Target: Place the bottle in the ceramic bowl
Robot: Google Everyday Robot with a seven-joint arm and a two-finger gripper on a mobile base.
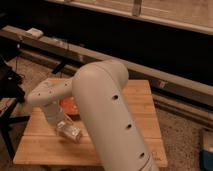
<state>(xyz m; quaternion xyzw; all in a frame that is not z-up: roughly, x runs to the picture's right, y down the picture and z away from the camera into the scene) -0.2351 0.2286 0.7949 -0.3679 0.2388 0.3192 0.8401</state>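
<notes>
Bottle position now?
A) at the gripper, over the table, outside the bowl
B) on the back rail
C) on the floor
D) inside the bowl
A: the bottle is at the gripper, on the camera side of the ceramic bowl, over the wooden table.

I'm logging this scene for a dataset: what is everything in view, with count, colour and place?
table: one, light wood, centre of view, under the arm
ceramic bowl: one, orange, left part of the table, mostly hidden behind the arm
bottle: one, pale translucent, in front of the bowl, at the gripper; whether it rests on the table cannot be told
ledge: one, grey, running diagonally behind the table
small box: one, white, far left end of the ledge
stand: one, black, left of the table
container: one, bluish, on the floor at the right edge
arm: one, off-white, reaching from the foreground over the table
gripper: one, at the arm's tip, at the bottle, just in front of the bowl
</notes>
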